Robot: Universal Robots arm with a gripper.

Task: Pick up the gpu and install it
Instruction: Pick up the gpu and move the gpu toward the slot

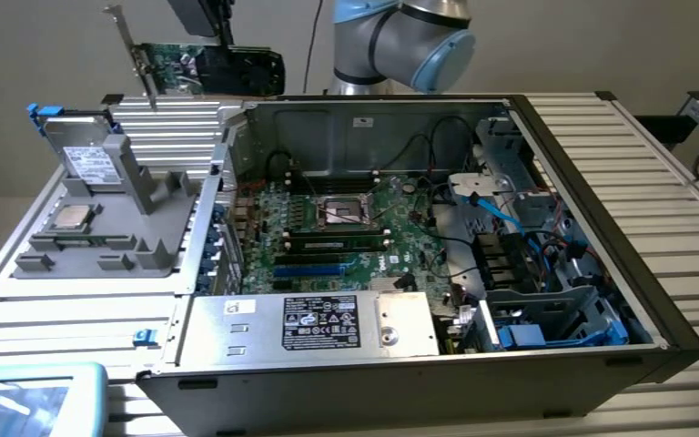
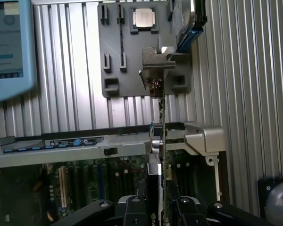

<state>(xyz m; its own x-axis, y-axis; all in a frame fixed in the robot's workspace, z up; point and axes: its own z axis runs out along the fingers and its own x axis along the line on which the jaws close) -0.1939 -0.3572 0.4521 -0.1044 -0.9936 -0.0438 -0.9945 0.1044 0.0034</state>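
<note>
The gpu (image 1: 210, 68) hung clear in the air, clamped from above in the closed gripper (image 1: 218, 38) of the robot arm (image 1: 404, 41). In the exterior view it sat at about eleven o'clock from the open computer case (image 1: 349, 127), with nothing beneath it touching. The card stood on edge, its black fan block turned toward three o'clock and its long silver bracket (image 1: 143, 64) slanting down at nine o'clock. In the wrist view the card appeared edge-on, a finger pressed to either face.

Below and toward seven o'clock of the card lay the grey holder (image 1: 131, 246) on the slatted tabletop (image 1: 677, 228). The holder carried a processor chip (image 1: 73, 217) and a boxy drive (image 1: 88, 164) with a white label. The motherboard (image 1: 380, 259) lay flat on the floor of the case, well apart from the card, with cables draped across its three o'clock side.

Judging from the scene, the pick-up was done and the carry was in hand. Doing it well appeared to call for a firm, even squeeze on both faces and a card held plumb. The bracket would need to face the slotted wall of the case at nine o'clock. A path clear of the case rim and the loose cables seemed wise, since a tilt could let the card's bottom edge meet the board crooked.
</note>
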